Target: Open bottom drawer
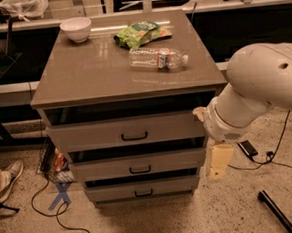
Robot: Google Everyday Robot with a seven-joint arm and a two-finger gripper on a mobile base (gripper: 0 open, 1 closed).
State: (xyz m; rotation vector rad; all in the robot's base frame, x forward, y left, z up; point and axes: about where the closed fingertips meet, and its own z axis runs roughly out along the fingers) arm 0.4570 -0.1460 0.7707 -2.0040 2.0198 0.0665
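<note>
The bottom drawer [141,189] is the lowest, flattest taupe-grey front of the cabinet, with a small black bar handle [143,193]. A dark gap shows above its front. The middle drawer [139,165] and the tall top drawer [127,131] sit above it. My white arm [254,91] comes in from the right. The cream-coloured gripper [218,162] hangs below it, just right of the cabinet's front right corner, level with the middle drawer and above and to the right of the bottom drawer. It touches nothing.
On the cabinet top [83,78] are a white bowl [75,28], a green snack bag [141,33] and a lying water bottle [158,58]. Cables, a blue tape cross [61,194] and a shoe [7,177] lie on the floor at left. A black leg [280,212] stands at bottom right.
</note>
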